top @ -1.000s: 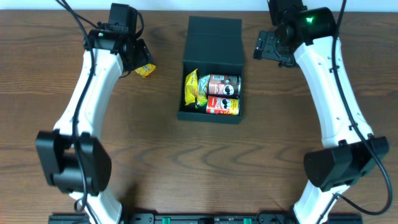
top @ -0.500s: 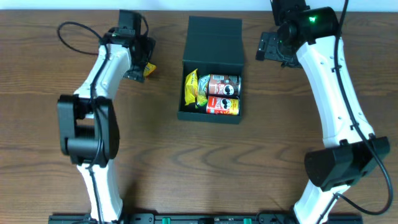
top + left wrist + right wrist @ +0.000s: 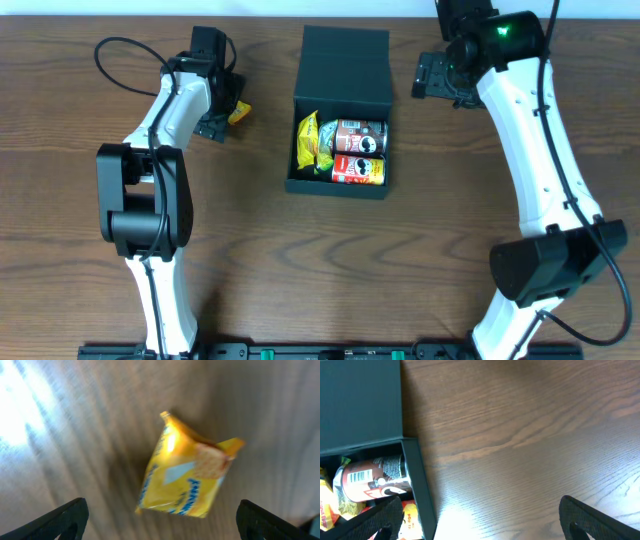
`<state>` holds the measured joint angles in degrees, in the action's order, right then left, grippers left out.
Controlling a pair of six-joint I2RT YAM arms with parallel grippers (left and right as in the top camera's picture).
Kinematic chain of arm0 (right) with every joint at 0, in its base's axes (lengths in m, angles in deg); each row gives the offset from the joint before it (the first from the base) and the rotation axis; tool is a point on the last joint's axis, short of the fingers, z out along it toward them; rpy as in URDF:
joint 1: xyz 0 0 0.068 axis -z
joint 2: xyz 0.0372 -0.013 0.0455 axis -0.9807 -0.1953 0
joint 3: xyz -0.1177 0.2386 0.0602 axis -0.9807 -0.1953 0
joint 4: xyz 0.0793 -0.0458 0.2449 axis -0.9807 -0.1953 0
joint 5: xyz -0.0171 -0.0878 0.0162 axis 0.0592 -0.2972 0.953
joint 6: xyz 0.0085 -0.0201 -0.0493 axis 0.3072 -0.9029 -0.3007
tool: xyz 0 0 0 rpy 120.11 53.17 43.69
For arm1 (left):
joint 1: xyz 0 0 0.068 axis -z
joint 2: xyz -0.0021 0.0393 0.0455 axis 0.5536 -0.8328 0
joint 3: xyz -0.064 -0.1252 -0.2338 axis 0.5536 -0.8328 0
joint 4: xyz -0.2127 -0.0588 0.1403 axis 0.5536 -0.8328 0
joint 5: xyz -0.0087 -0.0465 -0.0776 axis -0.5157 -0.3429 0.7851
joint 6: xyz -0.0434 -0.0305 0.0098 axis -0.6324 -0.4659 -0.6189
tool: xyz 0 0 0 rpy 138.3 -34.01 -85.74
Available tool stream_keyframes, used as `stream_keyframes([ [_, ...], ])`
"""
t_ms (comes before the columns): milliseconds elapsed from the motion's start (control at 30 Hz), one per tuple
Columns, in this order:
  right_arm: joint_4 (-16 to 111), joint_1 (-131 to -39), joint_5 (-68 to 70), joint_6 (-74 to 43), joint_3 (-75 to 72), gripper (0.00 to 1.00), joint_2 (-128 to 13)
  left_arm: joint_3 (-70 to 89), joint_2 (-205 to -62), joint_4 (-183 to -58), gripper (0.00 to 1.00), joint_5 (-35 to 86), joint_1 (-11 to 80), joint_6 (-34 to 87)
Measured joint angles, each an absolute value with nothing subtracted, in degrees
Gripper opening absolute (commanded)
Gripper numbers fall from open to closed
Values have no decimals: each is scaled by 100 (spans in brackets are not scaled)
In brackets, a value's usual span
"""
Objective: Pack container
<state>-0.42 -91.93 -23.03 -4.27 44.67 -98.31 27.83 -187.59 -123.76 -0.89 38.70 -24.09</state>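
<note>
— Wooden desk [image 3: 400,260] is carrying everything, then. Where is the box sitting, and how full is it looking?

— The box [image 3: 335,190] is lying in the middle of the far half, between the two arms, with its lid [image 3: 343,65] folding back flat behind it. Inside, a yellow bag [image 3: 310,143] is standing along the left wall, with another bag beside it. Two cans [image 3: 360,134] are lying side by side next to it, touching. They are filling the floor nearly wall to wall, as far as the overhead view is showing.

— So what is waiting outside?

— One yellow packet [image 3: 187,475] is lying on the desk to the left of the box, near it but not touching. I am seeing nothing else loose.

— Is anything gripping it?

— No. The left claw [image 3: 218,108] is hovering right over it, with its fingers spreading wide to either side and touching nothing. Its wrist view is blurring, but the packet is showing free between the tips. The right claw [image 3: 432,78] is hanging released too, empty, off the right edge of the lid.

— How far along are we judging it?

— Mostly done, I am guessing. Four items are sitting inside, one is waiting to go in, and the lid is needing closing after that. Room for the packet is looking tight, so it is probably going on top of the cans.
</note>
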Motion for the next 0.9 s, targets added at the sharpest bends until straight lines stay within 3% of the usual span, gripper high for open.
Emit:
stream_keyframes([
  [267,-94,-9193,-2303,-437,4467,99,-9829,2783,-18759,-11826,96,-135,3870,-1025],
  [633,-217,-9193,-2301,-440,4467,99,-9829,2783,-18759,-11058,96,-457,3909,3230],
  [900,-223,-9193,-2303,-440,4467,99,-9829,2783,-19008,-11104,96,-601,3942,4220],
])
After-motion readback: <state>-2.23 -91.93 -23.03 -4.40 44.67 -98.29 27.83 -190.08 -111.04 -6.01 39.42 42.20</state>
